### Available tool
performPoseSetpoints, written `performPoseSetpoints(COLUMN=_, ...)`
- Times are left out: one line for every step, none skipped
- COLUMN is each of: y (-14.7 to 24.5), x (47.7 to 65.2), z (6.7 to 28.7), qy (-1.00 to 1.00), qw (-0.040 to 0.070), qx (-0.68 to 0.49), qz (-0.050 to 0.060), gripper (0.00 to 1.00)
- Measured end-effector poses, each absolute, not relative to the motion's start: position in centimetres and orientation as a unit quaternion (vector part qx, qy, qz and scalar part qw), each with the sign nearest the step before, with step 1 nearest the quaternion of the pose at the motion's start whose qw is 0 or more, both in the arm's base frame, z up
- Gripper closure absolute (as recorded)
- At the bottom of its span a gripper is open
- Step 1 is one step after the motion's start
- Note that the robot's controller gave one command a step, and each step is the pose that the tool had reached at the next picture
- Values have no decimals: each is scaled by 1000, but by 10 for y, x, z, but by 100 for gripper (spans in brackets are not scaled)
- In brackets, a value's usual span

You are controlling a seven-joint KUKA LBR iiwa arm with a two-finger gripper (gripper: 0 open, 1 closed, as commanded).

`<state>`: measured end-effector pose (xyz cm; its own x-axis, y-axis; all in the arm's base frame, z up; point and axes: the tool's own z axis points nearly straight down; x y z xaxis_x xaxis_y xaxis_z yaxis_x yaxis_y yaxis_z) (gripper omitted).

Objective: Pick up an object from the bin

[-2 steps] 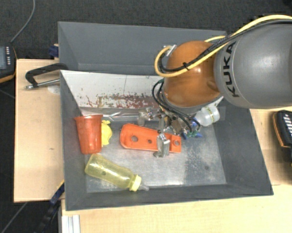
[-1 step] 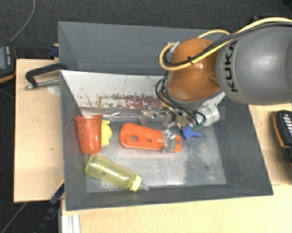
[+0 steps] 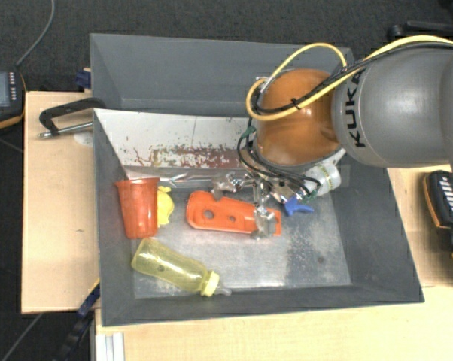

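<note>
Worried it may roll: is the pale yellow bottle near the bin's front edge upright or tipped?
Tipped. The bottle lies lengthwise on the bin floor, neck pointing right.

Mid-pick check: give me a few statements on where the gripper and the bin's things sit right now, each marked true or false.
1. The gripper is at the right end of the orange flat piece with holes. True.
2. The orange cup is on the bin's right side. False: it is on the left.
3. The yellowish bottle touches the orange flat piece. False: they lie apart.
4. A small blue thing lies just right of the gripper. True.
</note>
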<state>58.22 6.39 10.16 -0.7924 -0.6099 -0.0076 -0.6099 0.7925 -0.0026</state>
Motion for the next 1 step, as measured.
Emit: performPoseSetpoints(y=52, x=599, z=72, qy=901, qw=4, qx=-434, qz=3, gripper=100)
